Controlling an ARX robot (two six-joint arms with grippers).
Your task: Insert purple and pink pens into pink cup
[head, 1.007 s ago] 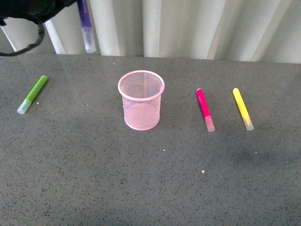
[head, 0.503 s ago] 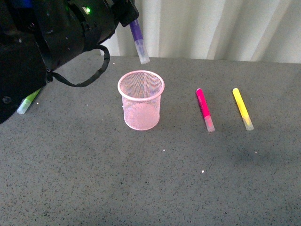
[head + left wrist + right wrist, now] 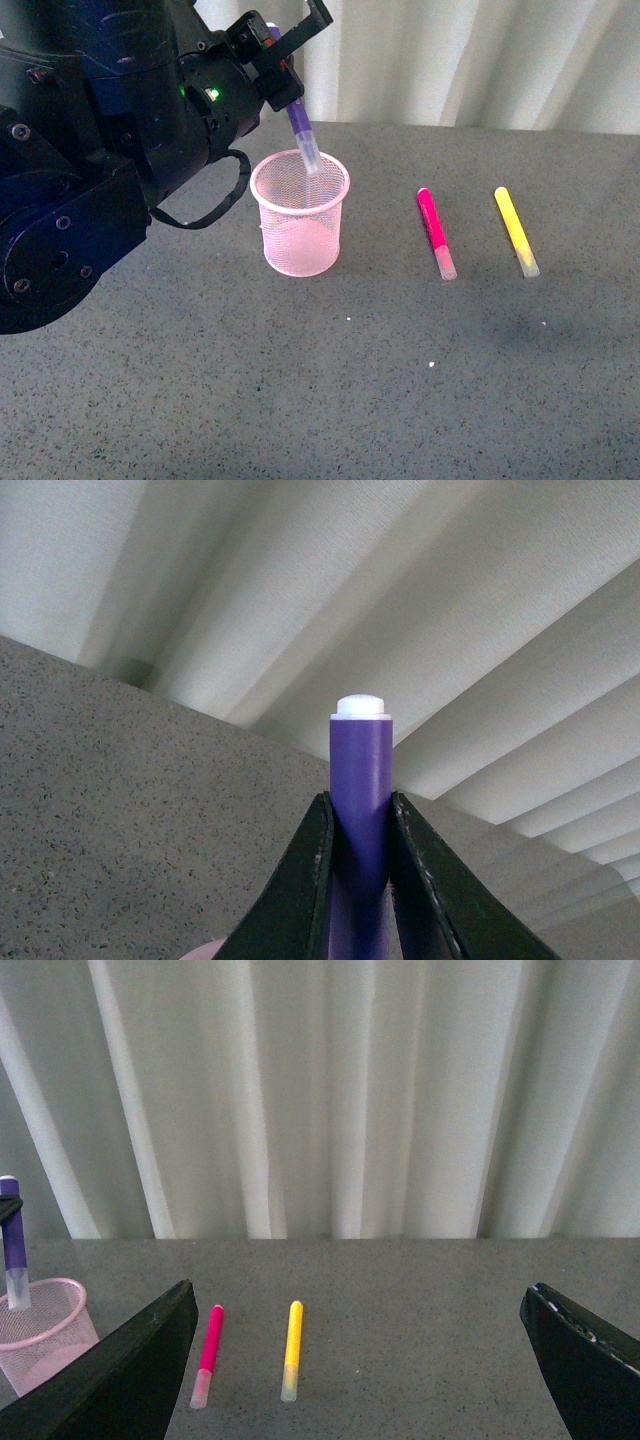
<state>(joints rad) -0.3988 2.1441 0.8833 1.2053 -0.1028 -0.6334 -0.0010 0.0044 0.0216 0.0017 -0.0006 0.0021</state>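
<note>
My left gripper is shut on the purple pen and holds it nearly upright, pale cap down, with the cap dipping inside the rim of the pink cup. In the left wrist view the purple pen stands clamped between the black fingers. The pink pen lies on the table right of the cup. My right gripper is open and empty, above the table; its view shows the pink pen, the cup and the purple pen.
A yellow marker lies right of the pink pen; it also shows in the right wrist view. The grey speckled table ends at a white pleated curtain. The left arm covers the table's left part.
My left arm has swung right and down with the purple pen, from the far left to over the cup; the cap now dips into the cup's mouth. The arm now hides the green marker.
</note>
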